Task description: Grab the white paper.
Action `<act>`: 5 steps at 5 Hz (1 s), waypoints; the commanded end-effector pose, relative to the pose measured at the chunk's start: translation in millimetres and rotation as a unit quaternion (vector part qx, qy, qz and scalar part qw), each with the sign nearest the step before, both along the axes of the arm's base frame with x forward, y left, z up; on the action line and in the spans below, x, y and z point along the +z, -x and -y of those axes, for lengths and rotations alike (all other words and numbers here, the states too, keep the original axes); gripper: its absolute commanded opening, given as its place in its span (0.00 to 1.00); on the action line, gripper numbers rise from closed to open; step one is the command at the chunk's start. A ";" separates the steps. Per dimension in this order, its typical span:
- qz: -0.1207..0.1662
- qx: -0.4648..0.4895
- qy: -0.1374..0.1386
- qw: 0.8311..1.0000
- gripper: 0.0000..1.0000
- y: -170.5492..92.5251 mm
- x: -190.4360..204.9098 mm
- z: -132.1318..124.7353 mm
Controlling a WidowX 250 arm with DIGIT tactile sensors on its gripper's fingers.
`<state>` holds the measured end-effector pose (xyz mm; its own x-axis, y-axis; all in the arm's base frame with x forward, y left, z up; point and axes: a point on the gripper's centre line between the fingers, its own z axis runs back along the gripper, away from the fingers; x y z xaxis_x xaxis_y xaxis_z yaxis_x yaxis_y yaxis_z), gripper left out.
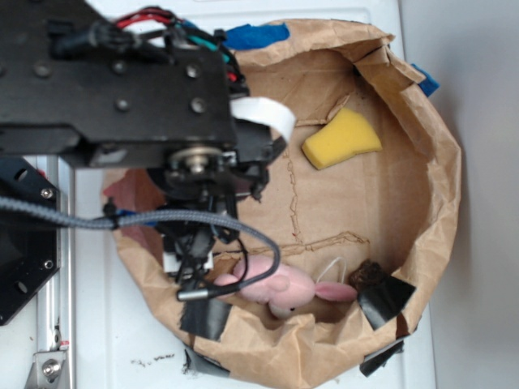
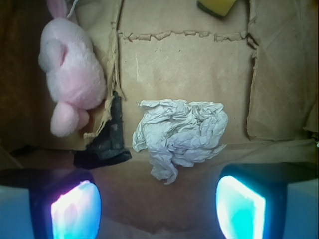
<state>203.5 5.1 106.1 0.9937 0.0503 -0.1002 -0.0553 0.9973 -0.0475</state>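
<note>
tool (image 2: 158, 209) spread wide, white paper (image 2: 178, 137) between

The exterior view is bright and soft, a bit blurry all over. The wrist view is darker at its edges, with shadow on the left. The end effector (image 2: 158, 209) fingertips (image 2: 240, 208) glow blue and pink and look fuzzy.

A shallow nest of crumpled brown paper (image 1: 422, 203) sits on the white table (image 1: 122, 348), patched at its rim with strips of black tape (image 1: 385, 298). Inside lie a yellow foam sponge wedge (image 1: 341, 138) and, well apart from it, a pink plush bunny (image 1: 280, 288) near the rim. The black robot arm (image 1: 122, 89) — cables trailing — hangs over the nest's left side.
</note>
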 end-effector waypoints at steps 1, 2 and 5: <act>0.026 0.027 -0.020 0.999 1.00 -4.4 11.7 7.4; 0.031 0.040 -0.028 0.998 1.00 3.8 12.6 14.8; 0.065 -0.011 -0.059 0.996 1.00 10.6 6.2 23.3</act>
